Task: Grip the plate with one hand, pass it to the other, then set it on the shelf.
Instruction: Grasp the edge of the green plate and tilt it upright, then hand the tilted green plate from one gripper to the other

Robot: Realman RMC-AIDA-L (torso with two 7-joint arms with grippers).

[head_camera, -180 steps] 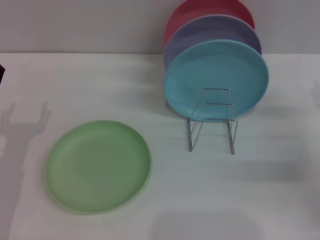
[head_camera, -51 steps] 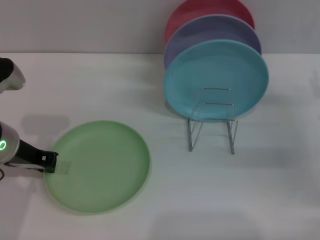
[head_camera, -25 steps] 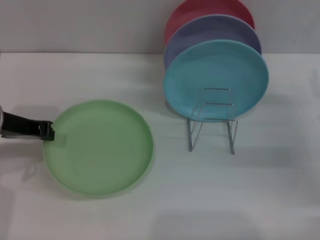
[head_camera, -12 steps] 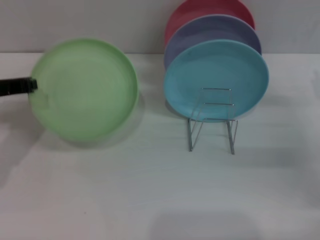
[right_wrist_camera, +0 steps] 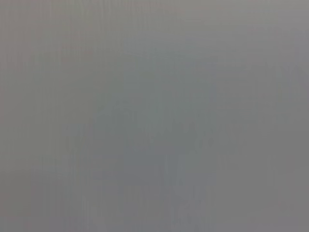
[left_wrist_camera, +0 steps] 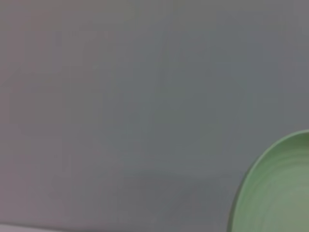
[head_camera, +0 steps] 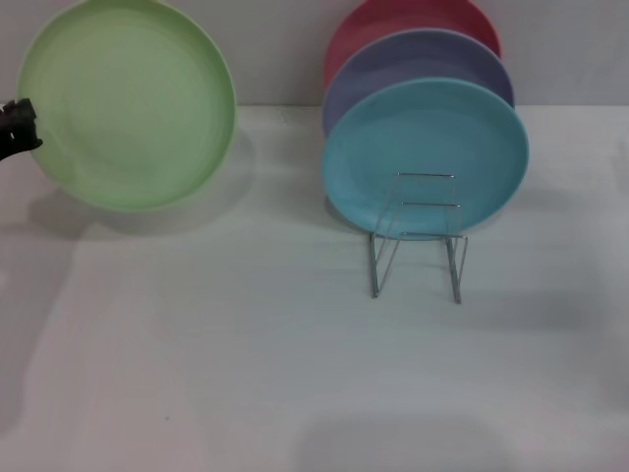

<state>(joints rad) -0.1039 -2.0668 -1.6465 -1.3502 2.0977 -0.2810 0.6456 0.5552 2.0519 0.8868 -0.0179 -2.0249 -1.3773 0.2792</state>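
I have the left gripper (head_camera: 22, 126) at the far left edge of the head view, clamped on the left rim of the light green plate (head_camera: 128, 103). Only its black fingertips are in frame. The plate is lifted clear of the white table (head_camera: 295, 374), tilted up so its inner face is toward the camera, and casts a shadow on the surface beneath it. The left wrist view shows one curved section of the same plate (left_wrist_camera: 280, 193) against a plain grey background.

The wire rack (head_camera: 418, 236) stands on the table right of centre, well apart from the held plate. It holds three upright plates: a turquoise-blue plate (head_camera: 425, 157) nearest, a lavender plate (head_camera: 418, 64) behind it and a red plate (head_camera: 393, 25) farthest back. The two front loops of the rack are unoccupied.

The right gripper is not in any view; the right wrist view shows only uniform grey.
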